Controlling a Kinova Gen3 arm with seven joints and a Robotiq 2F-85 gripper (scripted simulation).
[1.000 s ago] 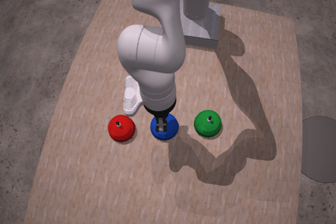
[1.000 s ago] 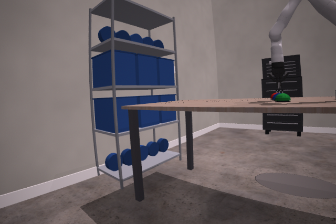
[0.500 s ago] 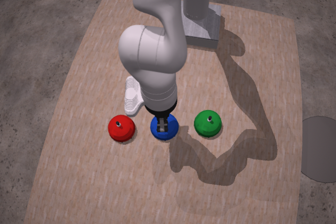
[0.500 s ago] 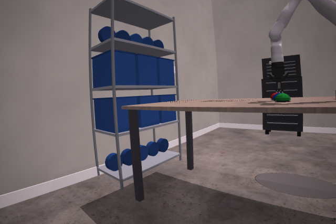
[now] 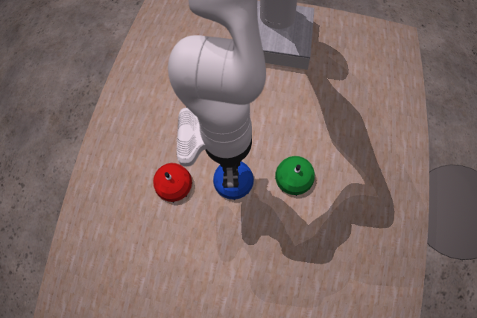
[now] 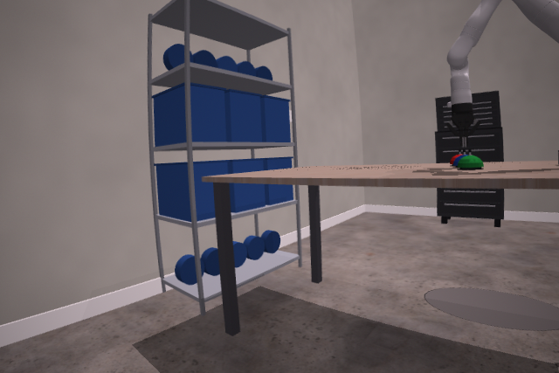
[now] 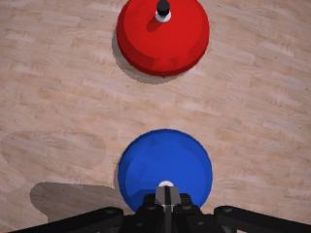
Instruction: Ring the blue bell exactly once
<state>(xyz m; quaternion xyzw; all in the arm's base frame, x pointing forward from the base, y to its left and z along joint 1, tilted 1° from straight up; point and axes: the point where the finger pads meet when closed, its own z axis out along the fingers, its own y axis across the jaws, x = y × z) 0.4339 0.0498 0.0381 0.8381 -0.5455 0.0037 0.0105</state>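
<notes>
Grey walls meet a mottled concrete floor (image 6: 369, 246). A metal shelf rack (image 6: 187, 89) holds blue boxes; a dark cabinet (image 6: 489, 138) stands behind the wooden worktop (image 6: 342, 176).
</notes>
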